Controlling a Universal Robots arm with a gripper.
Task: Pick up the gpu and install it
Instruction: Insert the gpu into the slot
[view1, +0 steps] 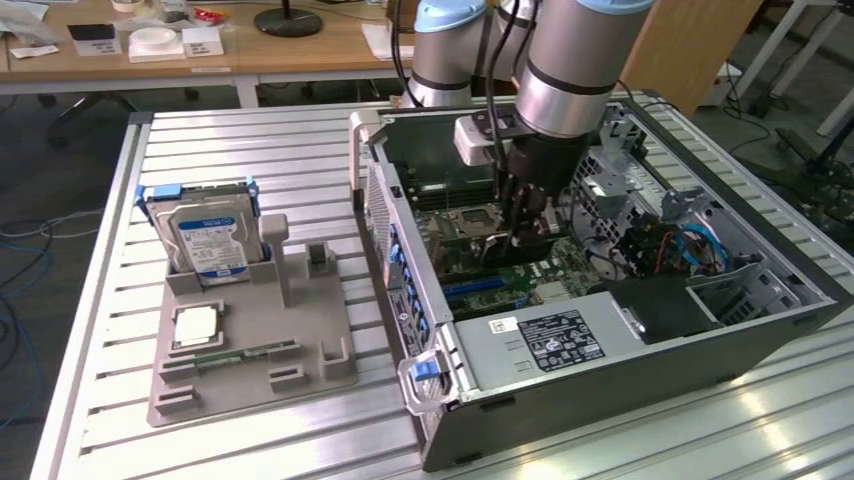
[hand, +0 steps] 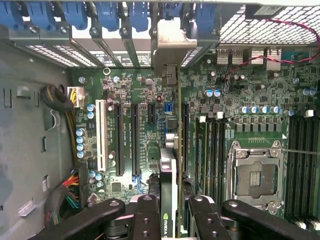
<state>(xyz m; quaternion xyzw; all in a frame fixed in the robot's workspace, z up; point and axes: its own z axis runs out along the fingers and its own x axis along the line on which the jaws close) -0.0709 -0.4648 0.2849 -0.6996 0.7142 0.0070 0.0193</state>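
We see one grey-and-silver robot arm reaching down into one open dark grey metal computer case that lies on its side on a slotted aluminium table. Its black gripper hangs over the green motherboard, at about four o'clock from the single empty silver processor socket in the exterior view. In the wrist view the gripper is clenched on the gpu, one thin black circuit card seen edge-on, with two black fingers, one on each face. The card stands upright over the motherboard, close along a long black slot; whether it is seated we cannot tell. Its narrow silver bracket meets the case's rear wall. At nine o'clock from the case in the exterior view, one grey plastic fixture tray holds one upright silver hard drive with a blue-white label, one square silver processor chip and one slim green memory stick.
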